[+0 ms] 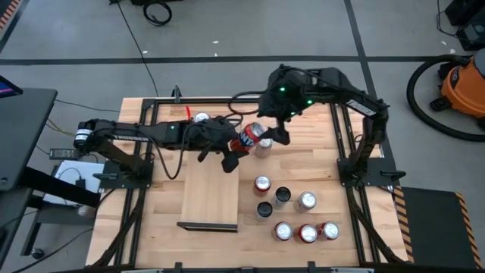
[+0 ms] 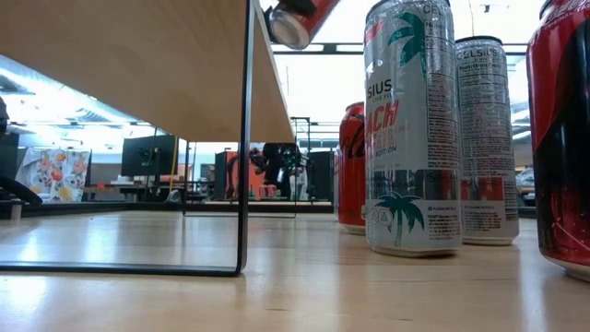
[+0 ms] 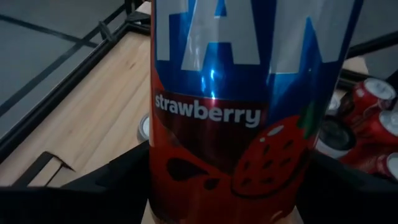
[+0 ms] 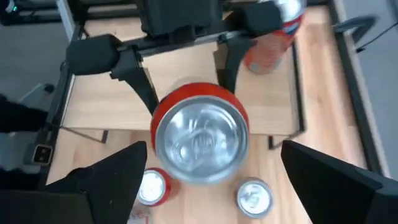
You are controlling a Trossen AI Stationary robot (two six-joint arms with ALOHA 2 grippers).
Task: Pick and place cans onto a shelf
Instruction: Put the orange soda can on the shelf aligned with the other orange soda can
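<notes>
1. Red-and-blue strawberry drink can (image 3: pixel 242 112) fills the left wrist view, clamped between the left gripper (image 1: pixel 227 155) fingers, held tilted in the air over the far end of the long light wooden shelf (image 1: pixel 208 193).
2. Right gripper (image 1: pixel 267 135) sits just beside the can top, jaws spread, released.
3. Judgement: thin aluminium wall, smooth and slippery, dents easily; take mid-body, moderate squeeze.
4. Remaining cans (image 1: pixel 303 220) stand grouped on the table (image 1: pixel 318 163), except one on the shelf.

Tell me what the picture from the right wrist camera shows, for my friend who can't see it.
A red can with a shiny round top fills the middle, held between the left gripper's dark fingers above the light wooden shelf. The right gripper's own open fingers frame it, with two more can tops below.
</notes>
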